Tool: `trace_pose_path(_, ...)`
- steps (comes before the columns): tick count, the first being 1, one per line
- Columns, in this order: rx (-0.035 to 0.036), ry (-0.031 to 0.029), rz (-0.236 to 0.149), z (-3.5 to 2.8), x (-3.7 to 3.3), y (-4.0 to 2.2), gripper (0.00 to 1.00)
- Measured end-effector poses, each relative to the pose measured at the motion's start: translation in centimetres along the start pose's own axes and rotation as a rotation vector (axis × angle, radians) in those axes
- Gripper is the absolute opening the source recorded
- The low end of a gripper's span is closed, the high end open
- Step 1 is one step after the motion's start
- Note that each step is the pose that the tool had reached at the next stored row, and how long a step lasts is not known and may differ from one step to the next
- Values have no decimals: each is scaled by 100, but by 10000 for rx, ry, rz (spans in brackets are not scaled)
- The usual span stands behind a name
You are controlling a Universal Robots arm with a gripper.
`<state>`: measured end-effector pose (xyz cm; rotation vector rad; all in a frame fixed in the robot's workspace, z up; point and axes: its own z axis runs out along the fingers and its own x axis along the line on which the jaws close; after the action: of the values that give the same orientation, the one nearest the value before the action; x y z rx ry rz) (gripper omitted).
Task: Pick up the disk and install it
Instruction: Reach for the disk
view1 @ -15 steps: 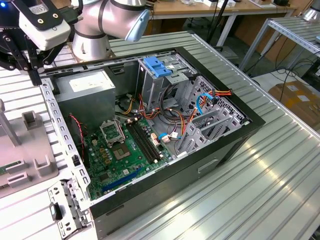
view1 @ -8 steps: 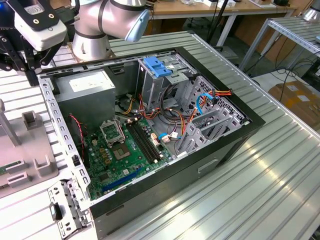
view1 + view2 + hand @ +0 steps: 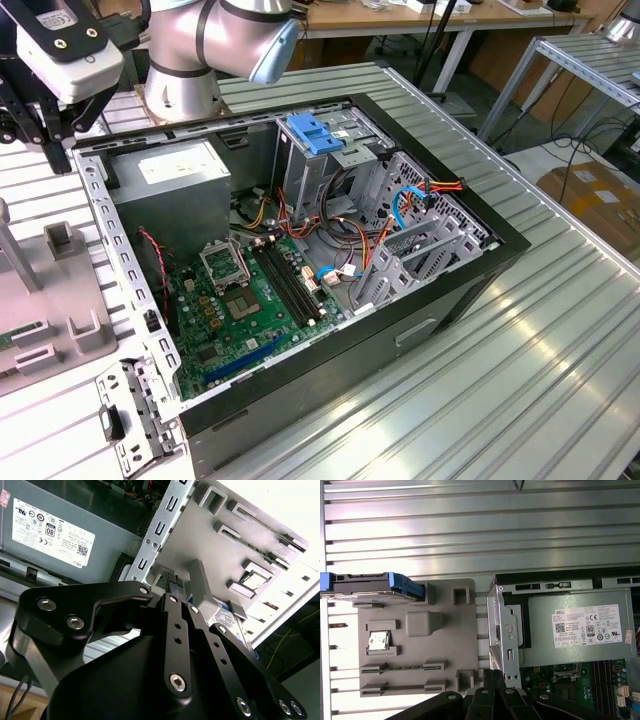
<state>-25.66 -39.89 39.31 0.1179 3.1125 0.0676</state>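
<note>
The disk stands on edge in a slot at the far end of the grey holder tray, away from the tray edge that lies just beside the open computer case. The gripper hangs above that case-side edge of the tray, jaws together with nothing between them, well apart from the disk. The risks look plain. Closed jaws brought down on the disk would tip it out of its slot. A grip on its blue rails alone might slip. The tray's raised posts just beside the gripper could snag it.
</note>
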Motion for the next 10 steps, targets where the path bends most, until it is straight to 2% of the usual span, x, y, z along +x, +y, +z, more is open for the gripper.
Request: trace_pose_path(10, 0, 0, 1, -1, 87, -7, 11)
